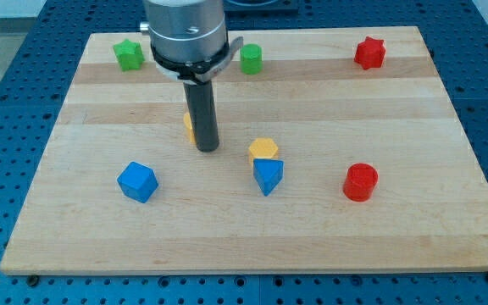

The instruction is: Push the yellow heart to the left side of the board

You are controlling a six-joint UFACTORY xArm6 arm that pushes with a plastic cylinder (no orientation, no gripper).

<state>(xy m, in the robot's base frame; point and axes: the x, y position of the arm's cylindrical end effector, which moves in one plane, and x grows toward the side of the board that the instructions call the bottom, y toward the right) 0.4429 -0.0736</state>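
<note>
Though label-free, my tip (207, 149) against yellow block (188, 126).

A green star block (128, 55) sits near the top-left corner of the wooden tabletop (396, 246). A green cylinder block (251, 58) stands along the top edge, near its middle. A red star block (368, 52) lies near the top-right corner. A blue cube block (137, 181) rests toward the bottom-left corner. A yellow block (263, 149) of unclear shape sits near the middle, touching a blue wedge-shaped block (268, 174) directly below it. A red cylinder block (360, 181) stands toward the right edge, well apart from the wedge.
</note>
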